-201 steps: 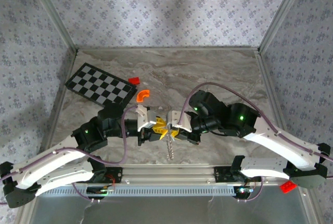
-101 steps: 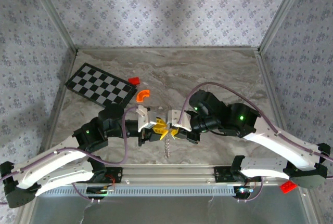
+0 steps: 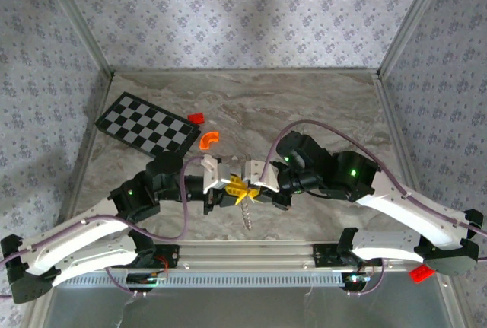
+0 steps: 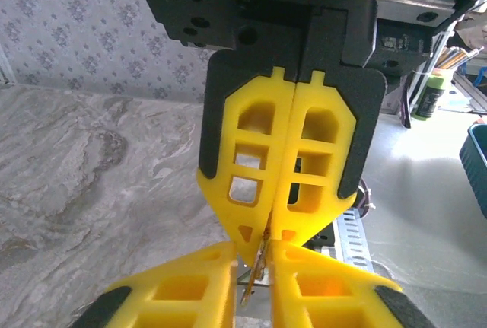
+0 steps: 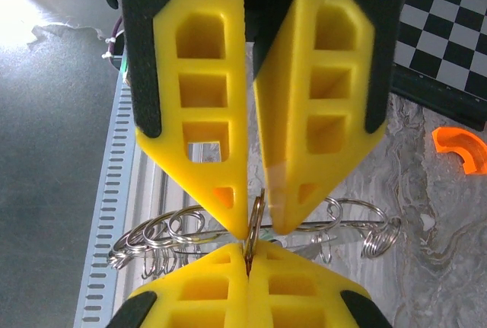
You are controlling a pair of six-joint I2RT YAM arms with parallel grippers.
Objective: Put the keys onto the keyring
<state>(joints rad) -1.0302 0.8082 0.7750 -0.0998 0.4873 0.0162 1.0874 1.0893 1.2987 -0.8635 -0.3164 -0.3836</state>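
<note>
The right pincer (image 5: 247,258) is clamped on the thin ring (image 5: 257,206). The left pincer (image 4: 256,250), opposite it, is nearly together, grip unclear. The ring seems light, stiff, slippery: pinch its rim.

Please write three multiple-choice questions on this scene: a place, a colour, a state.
1. Where lies the orange curved piece? A on the table, right of the checkerboard; B on the checkerboard; C in a gripper.
2. What colour are the gripper fingers? A blue; B green; C yellow.
3. How is the right gripper? A wide open; B shut on the keyring; C shut on the orange piece.
A: it rests on marble beside the board. C: both wrist views show yellow. B: its fingers pinch the thin ring.
</note>
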